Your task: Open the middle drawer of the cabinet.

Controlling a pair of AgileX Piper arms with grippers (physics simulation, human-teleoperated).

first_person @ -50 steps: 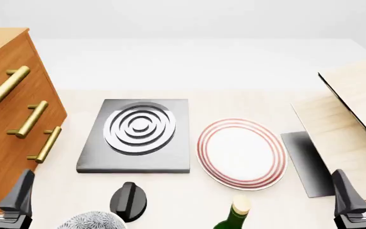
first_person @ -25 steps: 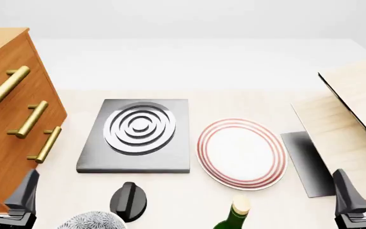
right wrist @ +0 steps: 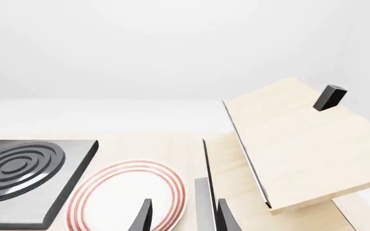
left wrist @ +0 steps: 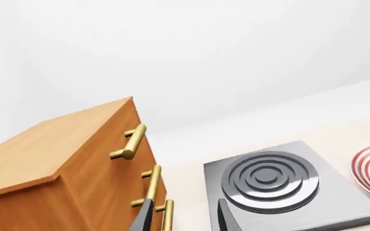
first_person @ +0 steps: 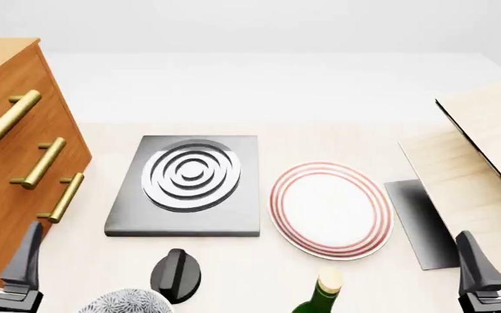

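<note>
Cabinet (first_person: 7, 163), mid drawer (first_person: 20, 171) flush.

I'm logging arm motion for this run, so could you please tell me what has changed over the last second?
Only the left gripper moved: it drifted a little rightward, then back left toward the cabinet, so one finger now leaves the front view. It holds nothing. The right gripper, middle drawer, burner and plate stayed put.

The left arm's matte black two-fingered gripper (first_person: 7, 261) ended in slim, tapering charcoal fingers (first_person: 26, 255) above a pale grey-edged base. The right arm's matching black gripper (first_person: 497, 262) showed similar pointed, wedge-shaped fingers (first_person: 474, 264).
</note>
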